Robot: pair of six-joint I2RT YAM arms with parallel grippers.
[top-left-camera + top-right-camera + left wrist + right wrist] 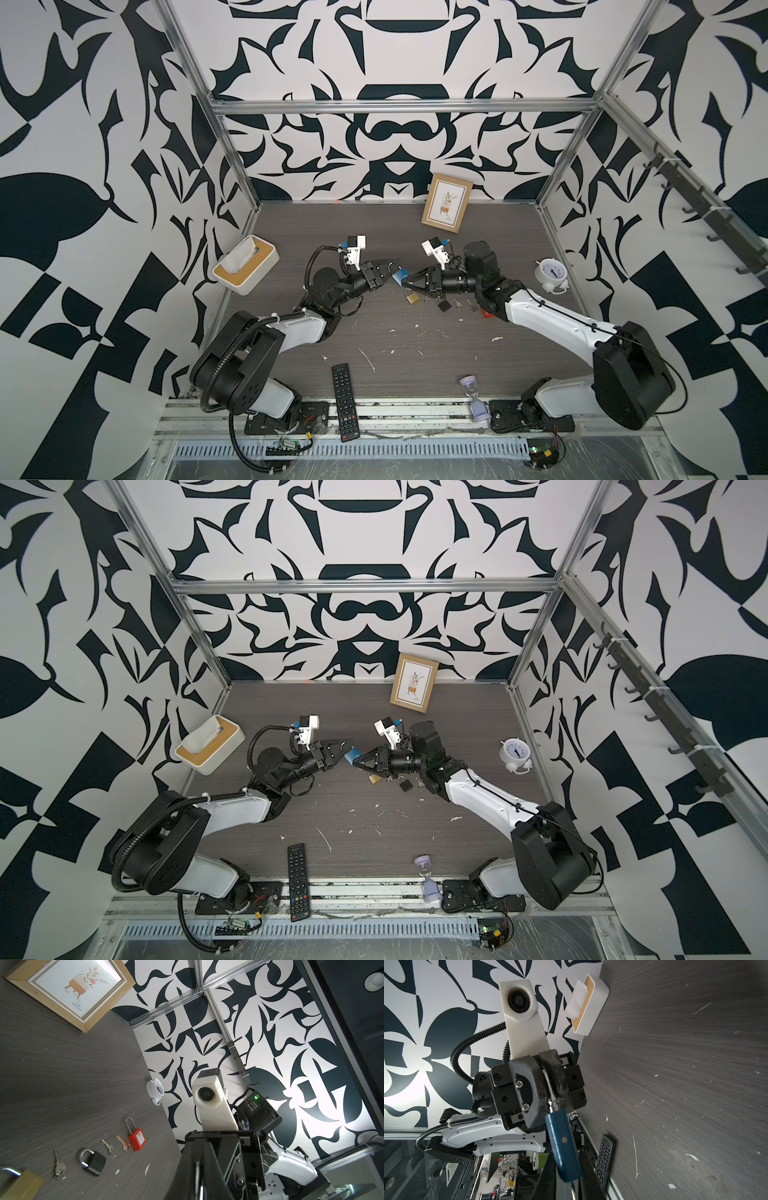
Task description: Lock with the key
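Observation:
A blue padlock [562, 1147] is held above the table's middle, with my left gripper shut on its shackle. My right gripper faces it, shut on a thin silver key [548, 1084]. The key's tip meets the padlock's near end. In both top views the left gripper [394, 268] [348, 750] and the right gripper [406, 282] [359, 762] meet tip to tip at the blue padlock [400, 276] [353, 755]. In the left wrist view my left gripper [199, 1184] hides the padlock.
On the table below lie a brass padlock [412, 296], a black padlock [443, 304], a red padlock [137, 1139] and loose keys [58, 1164]. Around stand a picture frame [446, 202], clock [550, 274], tissue box [245, 264], remote [345, 401] and hourglass [476, 399].

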